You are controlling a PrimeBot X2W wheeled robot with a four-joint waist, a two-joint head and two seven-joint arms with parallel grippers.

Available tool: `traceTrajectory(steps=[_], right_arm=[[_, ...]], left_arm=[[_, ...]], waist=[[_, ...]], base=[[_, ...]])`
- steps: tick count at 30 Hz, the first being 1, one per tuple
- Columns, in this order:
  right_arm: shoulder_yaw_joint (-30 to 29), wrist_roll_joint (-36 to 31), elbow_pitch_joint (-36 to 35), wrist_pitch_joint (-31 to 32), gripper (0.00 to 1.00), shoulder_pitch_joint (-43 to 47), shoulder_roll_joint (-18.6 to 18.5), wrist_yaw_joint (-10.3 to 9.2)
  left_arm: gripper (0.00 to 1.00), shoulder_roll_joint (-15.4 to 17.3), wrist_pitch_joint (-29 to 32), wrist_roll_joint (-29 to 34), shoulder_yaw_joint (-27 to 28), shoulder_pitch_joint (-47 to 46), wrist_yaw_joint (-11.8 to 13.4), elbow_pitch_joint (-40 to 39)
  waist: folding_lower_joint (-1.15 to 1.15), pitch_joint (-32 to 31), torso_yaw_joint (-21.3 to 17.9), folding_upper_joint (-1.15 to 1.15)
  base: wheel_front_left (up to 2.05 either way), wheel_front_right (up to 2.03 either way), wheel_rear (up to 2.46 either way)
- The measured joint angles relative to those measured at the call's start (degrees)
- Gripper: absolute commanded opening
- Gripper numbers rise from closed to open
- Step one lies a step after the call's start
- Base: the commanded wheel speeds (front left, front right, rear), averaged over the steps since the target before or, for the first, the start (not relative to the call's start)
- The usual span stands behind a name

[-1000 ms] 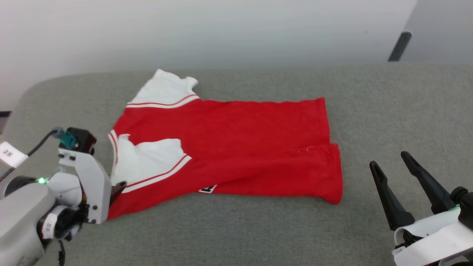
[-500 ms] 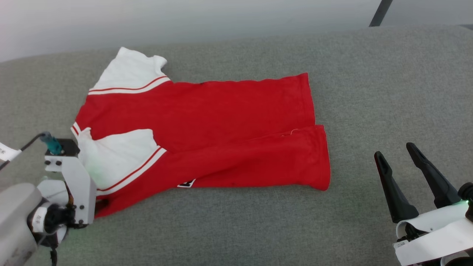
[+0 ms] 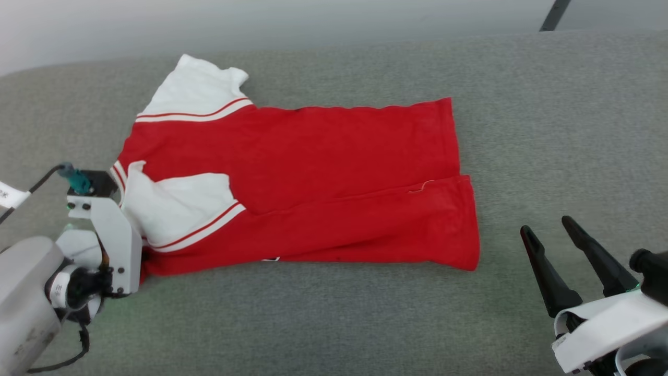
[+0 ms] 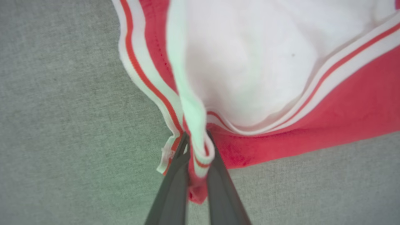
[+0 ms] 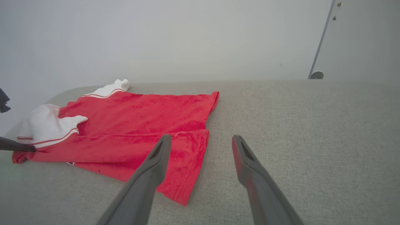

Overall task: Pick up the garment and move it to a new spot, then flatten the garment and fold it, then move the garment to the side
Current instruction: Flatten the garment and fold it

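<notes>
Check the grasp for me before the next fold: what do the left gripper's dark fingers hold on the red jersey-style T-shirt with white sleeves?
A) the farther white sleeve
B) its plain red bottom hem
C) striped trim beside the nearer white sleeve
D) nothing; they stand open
C: in the left wrist view the left gripper is shut on striped trim of the red jersey-style T-shirt, beside its nearer white sleeve.

Red shirt (image 3: 323,167) with white sleeves, folded long, lying flat on grey counter (image 3: 548,130); corner by collar pinched in my left hand (image 4: 196,147).
</notes>
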Motion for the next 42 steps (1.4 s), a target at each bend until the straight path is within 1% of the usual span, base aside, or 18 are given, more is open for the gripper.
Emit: traceTrajectory(steps=[6, 11, 15, 20, 23, 24, 25, 29, 32, 38, 42], right_arm=[[0.04, 0.98, 3.79, 6.21, 1.0, -1.72, 0.21, 0.0], [0.0, 1.33, 8.05, 12.2, 1.0, -3.79, 0.27, 0.0], [0.51, 1.13, 11.65, 16.6, 1.0, -6.28, 1.0, 0.0], [1.07, -1.29, 17.14, 22.46, 1.0, -9.0, 2.4, -0.01], [1.4, -2.94, 19.15, 24.72, 1.0, -10.89, 3.37, -0.01], [1.54, -3.35, 19.68, 25.36, 0.47, -11.44, 3.59, -0.01], [1.64, -3.5, 20.05, 25.93, 0.0, -11.84, 3.69, -0.01], [1.74, -3.48, 20.71, 27.1, 0.0, -13.07, 3.67, -0.03], [1.04, -2.93, 20.65, 27.71, 0.0, -13.21, 3.52, 0.02], [-0.91, -1.87, 19.54, 30.21, 0.0, -13.33, 1.47, 0.03], [-2.04, -0.55, 17.69, 32.41, 0.0, -12.51, 0.18, 0.03]], left_arm=[[0.0, -2.1, -0.31, 0.83, -0.34, -1.89, -1.83, 2.16], [0.0, -5.0, -0.49, 2.18, -0.9, -3.82, -3.18, 4.14], [0.0, -7.3, -1.0, 2.71, -1.11, -5.22, -4.33, 6.14], [0.0, -9.89, -1.51, 3.14, -1.26, -6.61, -5.86, 8.84], [0.0, -11.11, -1.99, 3.14, -1.27, -7.12, -6.86, 10.53], [0.0, -11.47, -2.02, 3.16, -1.29, -7.31, -7.24, 10.98], [0.0, -11.77, -2.22, 3.22, -1.3, -7.46, -7.39, 11.41], [0.0, -12.66, -2.69, 3.21, -1.24, -7.95, -8.65, 13.29], [0.0, -13.03, -2.82, 3.11, -1.08, -8.21, -9.07, 14.54], [0.0, -13.12, -2.21, 2.85, -1.16, -8.23, -9.79, 15.57], [0.0, -12.93, -0.6, 2.67, -1.53, -8.2, -9.61, 15.07]], waist=[[0.0, 0.54, 1.87, 0.0], [0.0, 1.15, 4.02, 0.0], [0.0, 1.76, 5.74, 0.0], [0.0, 2.45, 7.44, 0.0], [0.0, 2.76, 8.13, 0.0], [0.0, 2.83, 8.32, 0.0], [0.0, 2.91, 8.48, 0.0], [0.0, 3.02, 8.92, 0.0], [0.0, 2.77, 9.06, 0.0], [0.0, 1.47, 9.44, 0.0], [0.0, 0.31, 9.94, 0.0]], base=[[0.0, 0.0, 0.0], [0.0, 0.0, 0.0], [0.0, 0.0, 0.0], [0.0, 0.0, 0.0], [0.0, 0.0, 0.0], [0.0, 0.0, 0.0], [0.0, 0.0, 0.0], [0.0, 0.0, 0.0], [0.0, 0.0, 0.0], [0.0, 0.0, 0.0], [0.0, 0.0, 0.0]])
